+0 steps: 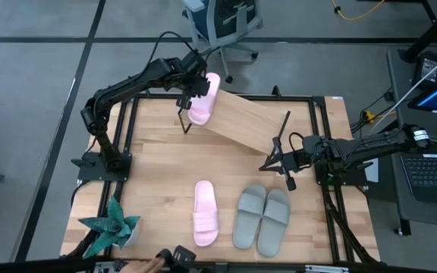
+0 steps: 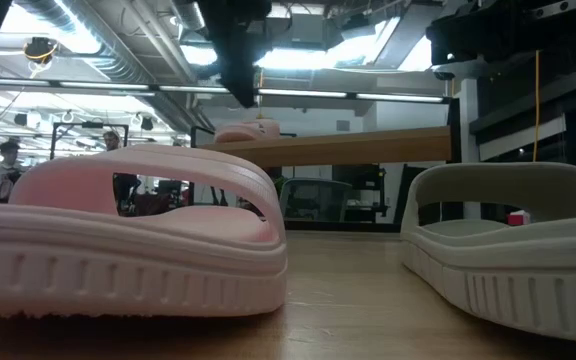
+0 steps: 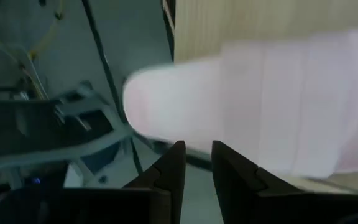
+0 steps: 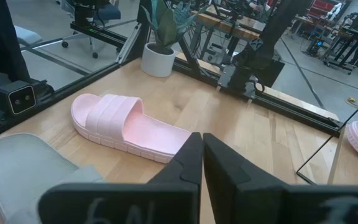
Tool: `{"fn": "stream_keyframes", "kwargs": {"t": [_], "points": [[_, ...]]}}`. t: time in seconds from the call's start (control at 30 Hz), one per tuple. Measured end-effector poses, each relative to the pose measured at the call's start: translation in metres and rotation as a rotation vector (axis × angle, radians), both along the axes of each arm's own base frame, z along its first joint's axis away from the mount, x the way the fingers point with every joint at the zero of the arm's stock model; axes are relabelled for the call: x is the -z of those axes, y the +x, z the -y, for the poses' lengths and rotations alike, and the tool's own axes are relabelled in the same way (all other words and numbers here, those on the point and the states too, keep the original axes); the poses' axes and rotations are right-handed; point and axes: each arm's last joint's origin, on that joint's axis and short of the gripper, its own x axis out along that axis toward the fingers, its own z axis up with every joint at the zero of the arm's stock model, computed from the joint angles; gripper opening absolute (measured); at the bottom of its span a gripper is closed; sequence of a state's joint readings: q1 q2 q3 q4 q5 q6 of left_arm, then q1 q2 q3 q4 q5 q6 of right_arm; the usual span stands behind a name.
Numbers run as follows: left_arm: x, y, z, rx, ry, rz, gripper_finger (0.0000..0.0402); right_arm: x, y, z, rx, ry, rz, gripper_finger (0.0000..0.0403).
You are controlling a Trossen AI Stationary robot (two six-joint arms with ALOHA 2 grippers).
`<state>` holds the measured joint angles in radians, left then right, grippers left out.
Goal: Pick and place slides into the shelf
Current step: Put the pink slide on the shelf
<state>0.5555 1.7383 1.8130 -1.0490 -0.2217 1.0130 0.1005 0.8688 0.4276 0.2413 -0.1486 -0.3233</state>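
Left tool (image 1: 196,89), fingers parted a little and clear of the pink slide (image 1: 204,98) lying on the shelf (image 1: 245,120) (far left end): best lifted straight off; right tool (image 1: 276,163) clenched empty over the desk (image 1: 158,174).

Grey floor (image 1: 36,114), office chair (image 1: 222,23)

A potted plant (image 1: 111,225) with spiky green leaves in a white pot stands at the desk's (image 1: 158,163) near left corner. An office chair (image 1: 222,23) sits on the floor beyond the far edge. A laptop (image 1: 435,171) lies off the right edge.
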Motion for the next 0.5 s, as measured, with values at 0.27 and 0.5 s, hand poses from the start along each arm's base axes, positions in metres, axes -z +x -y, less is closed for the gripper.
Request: {"fn": "stream_keyframes", "kwargs": {"t": [0.27, 0.5], "points": [[-0.029, 0.005, 0.021, 0.067, -0.092, 0.130, 0.0038, 0.000, 0.000, 0.000, 0.001, 0.004, -0.001, 0.0017], [-0.032, -0.001, 0.042, -0.004, -0.268, 0.133, 0.0003, 0.000, 0.000, 0.000, -0.005, -0.025, 0.007, 0.0017]]}}
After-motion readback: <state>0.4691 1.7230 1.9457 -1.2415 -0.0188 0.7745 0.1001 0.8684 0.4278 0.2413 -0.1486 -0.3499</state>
